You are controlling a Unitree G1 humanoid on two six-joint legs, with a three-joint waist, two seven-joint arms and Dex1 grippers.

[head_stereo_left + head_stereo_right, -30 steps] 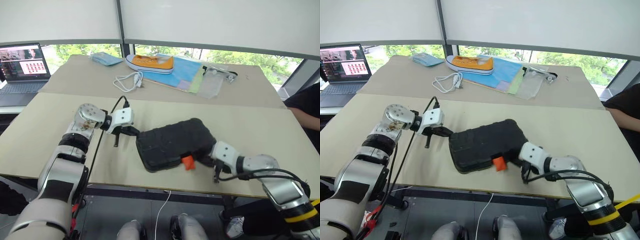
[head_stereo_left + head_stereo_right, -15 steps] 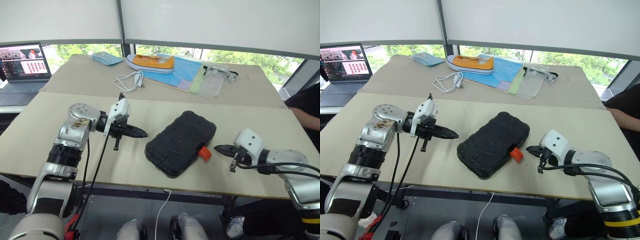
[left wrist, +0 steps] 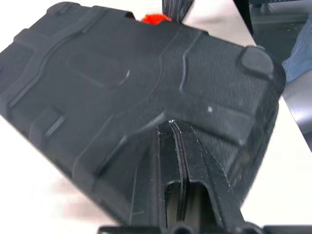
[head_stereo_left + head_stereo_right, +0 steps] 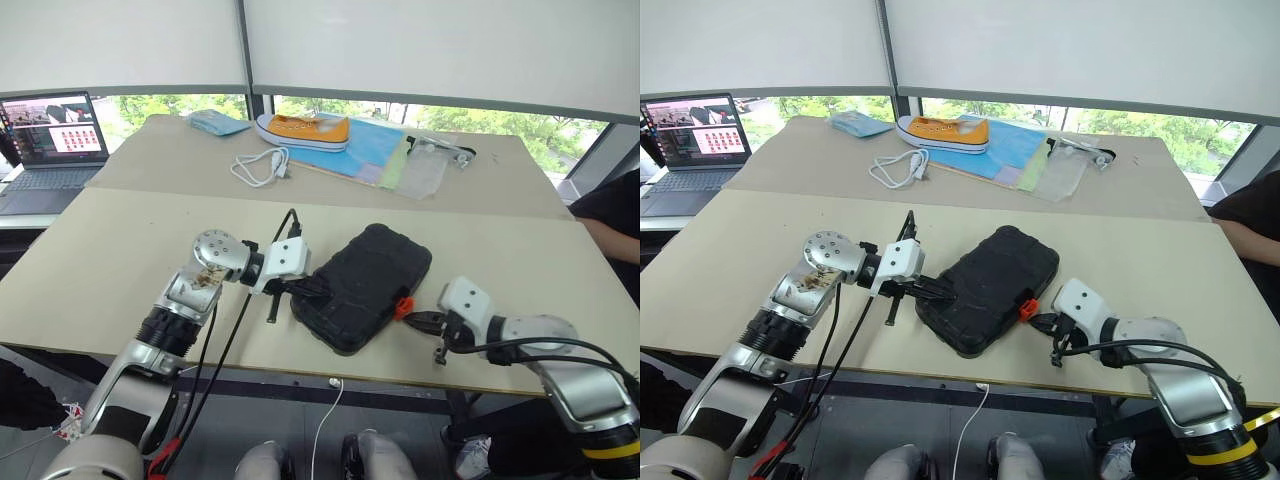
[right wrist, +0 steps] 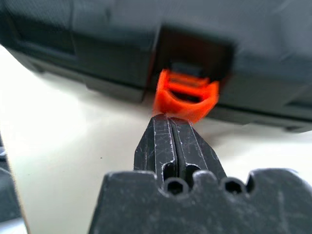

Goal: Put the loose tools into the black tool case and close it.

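Case shut, lying flat and skewed on front desk, near its front edge; contents hidden. Orange latch on the side at 3 o'clock, blurred in right wrist view. Left tool pressed together, tips on case's 9 o'clock corner; exact contact hard to make out. Right tool pressed together, tip just at latch; touching or not, can't tell. Open desk room at 9 and 12 o'clock of case. Shoe, white cable, laptop lie well apart at 10–12 o'clock. Person's sleeve cut off at 3 o'clock edge.
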